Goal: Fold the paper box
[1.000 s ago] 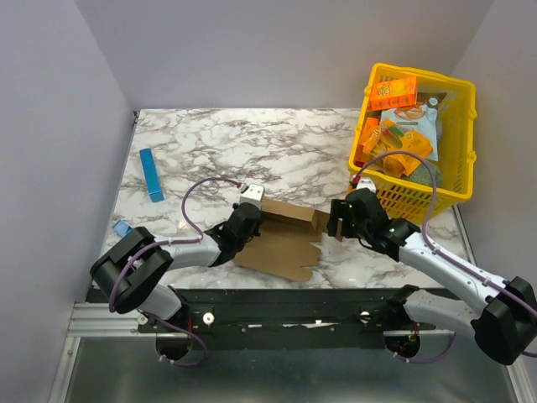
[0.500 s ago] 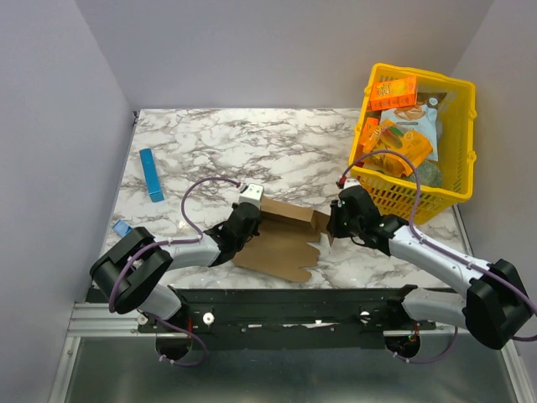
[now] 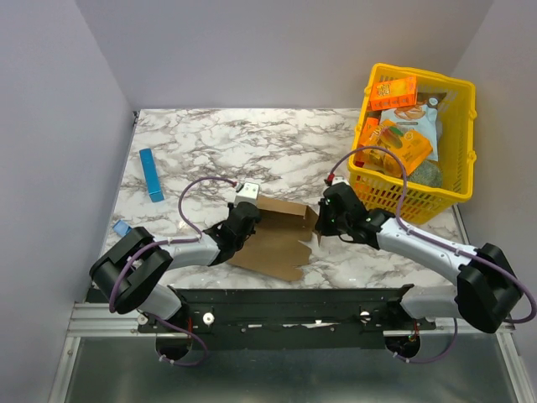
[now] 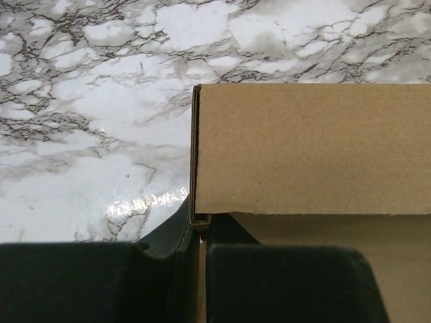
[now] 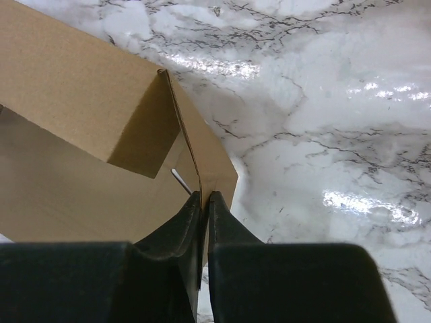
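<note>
Both left gripper point(image 4: 200, 234) and right gripper point(image 5: 204, 202) pinch upright flaps of brown paper box point(image 3: 273, 243).

Marble table point(image 3: 277, 143), pale grey walls point(image 3: 277, 50)

Yellow basket point(image 3: 436, 200) far right on marble table point(image 3: 252, 143), holding orange snack boxes point(image 3: 394, 91); blue bar point(image 3: 151, 175) far left.

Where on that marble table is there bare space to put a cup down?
The far stretch of table is bare, between the blue bar and the yellow basket, beyond the paper box. The near edge is crowded: two pairs of jaws pinch the box.
</note>
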You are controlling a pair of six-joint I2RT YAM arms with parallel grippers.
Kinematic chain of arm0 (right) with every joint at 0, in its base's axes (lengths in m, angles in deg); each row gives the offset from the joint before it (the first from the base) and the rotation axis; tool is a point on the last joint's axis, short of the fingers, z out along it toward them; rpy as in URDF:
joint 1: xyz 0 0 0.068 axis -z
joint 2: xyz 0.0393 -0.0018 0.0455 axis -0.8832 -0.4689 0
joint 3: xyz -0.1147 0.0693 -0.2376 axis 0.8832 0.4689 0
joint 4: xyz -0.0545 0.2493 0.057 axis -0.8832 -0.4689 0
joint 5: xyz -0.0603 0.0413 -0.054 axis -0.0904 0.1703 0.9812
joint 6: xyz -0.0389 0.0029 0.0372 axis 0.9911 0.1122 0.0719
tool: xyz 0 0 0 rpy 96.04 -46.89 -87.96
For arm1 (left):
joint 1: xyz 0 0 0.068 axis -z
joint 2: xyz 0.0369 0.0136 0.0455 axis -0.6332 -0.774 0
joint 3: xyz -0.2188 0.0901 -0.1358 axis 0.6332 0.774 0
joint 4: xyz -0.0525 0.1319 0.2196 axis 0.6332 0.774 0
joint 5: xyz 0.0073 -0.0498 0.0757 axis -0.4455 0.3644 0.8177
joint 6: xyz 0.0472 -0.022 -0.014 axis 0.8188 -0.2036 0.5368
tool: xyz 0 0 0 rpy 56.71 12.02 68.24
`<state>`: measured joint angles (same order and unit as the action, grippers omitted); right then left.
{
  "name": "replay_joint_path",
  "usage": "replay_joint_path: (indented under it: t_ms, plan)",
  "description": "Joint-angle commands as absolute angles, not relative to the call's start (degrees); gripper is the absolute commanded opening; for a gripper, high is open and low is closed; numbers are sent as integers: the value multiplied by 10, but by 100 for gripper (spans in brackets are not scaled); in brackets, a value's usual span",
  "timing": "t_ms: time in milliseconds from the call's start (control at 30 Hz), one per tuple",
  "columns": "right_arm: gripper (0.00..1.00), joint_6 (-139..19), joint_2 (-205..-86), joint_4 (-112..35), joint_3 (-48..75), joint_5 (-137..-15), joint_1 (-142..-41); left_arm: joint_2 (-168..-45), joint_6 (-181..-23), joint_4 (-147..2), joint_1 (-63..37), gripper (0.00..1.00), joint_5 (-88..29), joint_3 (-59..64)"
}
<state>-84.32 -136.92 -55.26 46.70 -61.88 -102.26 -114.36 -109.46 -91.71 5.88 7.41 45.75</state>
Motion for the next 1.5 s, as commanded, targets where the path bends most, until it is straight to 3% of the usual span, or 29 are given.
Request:
replay_joint_path:
  t_ms: [0, 367, 833, 1467]
  plan:
    - [14, -889, -1399, -524, 426, -629, -1065, -1148, -1110, -924, 75, 0, 37, 448]
    - [13, -950, -1420, -561, 418, -465, -1080, -1142, -1112, -926, 78, 0, 32, 450]
    - [13, -1003, -1434, -488, 405, -547, -1093, -1150, -1115, -929, 87, 0, 28, 444]
    - [13, -1012, -1428, -477, 382, -552, -1108, -1164, -1111, -927, 96, 0, 33, 436]
